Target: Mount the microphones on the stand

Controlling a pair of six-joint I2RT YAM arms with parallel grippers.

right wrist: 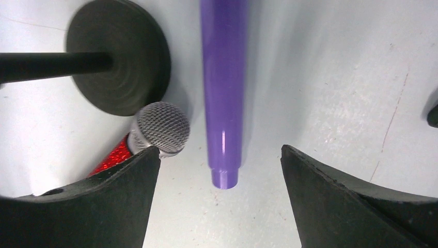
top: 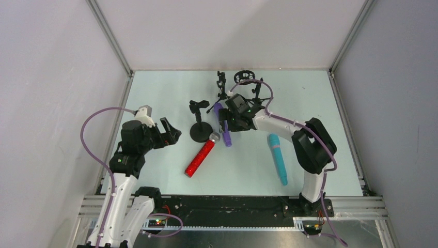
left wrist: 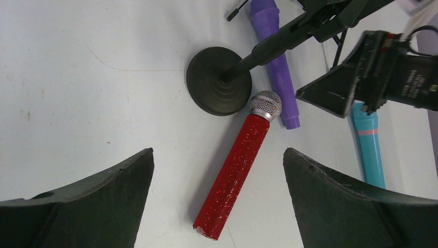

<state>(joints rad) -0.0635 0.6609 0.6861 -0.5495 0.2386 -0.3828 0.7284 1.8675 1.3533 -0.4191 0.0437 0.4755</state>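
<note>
Pale mint worktop (top: 170,93), matte and lightly scuffed, boxed in by plain grey-white walls (top: 46,77) with aluminium frame rails (top: 111,36) at the corners. Black stand (top: 200,132), ribbed round disc base plus thin pole, sits mid-worktop; more black stand parts (top: 243,77) cluster near the far edge. All three microphones lie flat on the worktop. Red microphone (top: 200,157): glittery cylinder, silver mesh head, lying diagonal with its head right at the disc base rim. Purple microphone (top: 228,139): smooth glossy plastic, tapered, just right of the base, tail end toward the arms. Teal microphone (top: 277,157): smooth, with a pink band, well apart on the right, beside the right arm (top: 310,144). Left jaws hang left of the red microphone, wide apart, holding nothing. Right jaws are apart, straddling the purple microphone's tail, pads clear of it.
</note>
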